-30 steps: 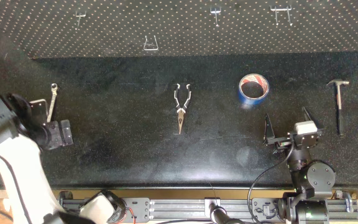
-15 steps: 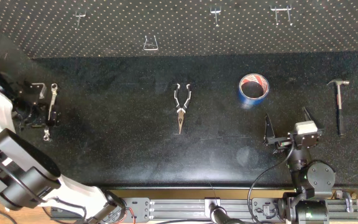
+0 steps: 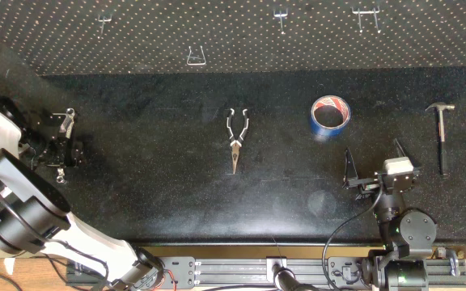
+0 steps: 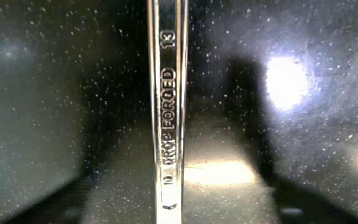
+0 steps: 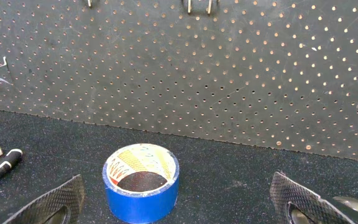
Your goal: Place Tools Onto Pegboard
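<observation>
Wrench (image 4: 166, 124): lay flat at the far left of the black worktop (image 3: 168, 194), with its shaft running roughly toward the pegboard (image 3: 233, 32).
Left gripper (image 3: 61, 139): sat low over the middle of the wrench's shaft, with its fingers apart on either side of the shaft; no contact with it could be seen.
Right gripper (image 3: 374, 162): was close to its base at the right, with its fingers (image 5: 61, 202) spread wide around bare air, and faced the tape.
Tape (image 3: 330, 115): a blue roll resting on its flat side, right of centre, near the foot of the pegboard.
Pliers (image 3: 235, 137): lay mid-worktop, handles toward the pegboard.
Hammer (image 3: 441, 137): lay at the far right, head toward the pegboard.
Hooks (image 3: 196, 56): metal, fixed on the pegboard.
</observation>
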{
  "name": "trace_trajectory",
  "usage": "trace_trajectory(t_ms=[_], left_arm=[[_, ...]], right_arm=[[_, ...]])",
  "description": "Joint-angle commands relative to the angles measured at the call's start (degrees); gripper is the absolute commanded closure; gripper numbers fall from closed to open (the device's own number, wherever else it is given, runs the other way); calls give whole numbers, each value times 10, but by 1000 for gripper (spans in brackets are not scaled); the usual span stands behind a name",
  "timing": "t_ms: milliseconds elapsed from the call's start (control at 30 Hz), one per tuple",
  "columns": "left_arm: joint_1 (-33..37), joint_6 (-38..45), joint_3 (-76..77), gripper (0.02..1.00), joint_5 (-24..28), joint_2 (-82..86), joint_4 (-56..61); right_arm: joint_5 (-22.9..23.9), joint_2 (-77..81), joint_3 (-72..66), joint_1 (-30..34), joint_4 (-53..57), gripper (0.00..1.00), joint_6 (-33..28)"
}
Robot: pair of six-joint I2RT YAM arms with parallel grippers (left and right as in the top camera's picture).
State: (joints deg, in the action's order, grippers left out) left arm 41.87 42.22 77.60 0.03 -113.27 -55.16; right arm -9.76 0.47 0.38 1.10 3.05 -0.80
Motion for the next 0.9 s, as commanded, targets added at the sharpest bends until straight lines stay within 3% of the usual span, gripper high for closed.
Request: trace_trajectory(t_ms=[33,133,267,400,567,600,700,833,900], left_arm=[[1,7,8,623,2,-16,-2],[1,4,8,700,2,-16,-4],[1,0,8,886,2,-16,-5],[1,-15,8,976,3,-16,-5],[-6,-63,9,987,7,-7,-3],[-16,-110,9,989,18,23,15],[-22,-120,9,991,27,129,55],[-22,-250,-3,989,40,331,58],[-23,-255,-61,989,92,416,71]], right_arm=[[2,-4,-2,-4,4,25,-8],[2,-4,-2,-4,4,25,-8],[2,-4,-2,-4,4,25,-8],[2,-4,-2,-4,4,25,-8],[2,-4,-2,-4,4,27,-8],[2,-4,-2,-4,4,25,-8],[2,-4,-2,-4,4,25,-8],[2,-4,-2,-4,4,25,-8],[2,-4,-2,-4,4,25,-8]])
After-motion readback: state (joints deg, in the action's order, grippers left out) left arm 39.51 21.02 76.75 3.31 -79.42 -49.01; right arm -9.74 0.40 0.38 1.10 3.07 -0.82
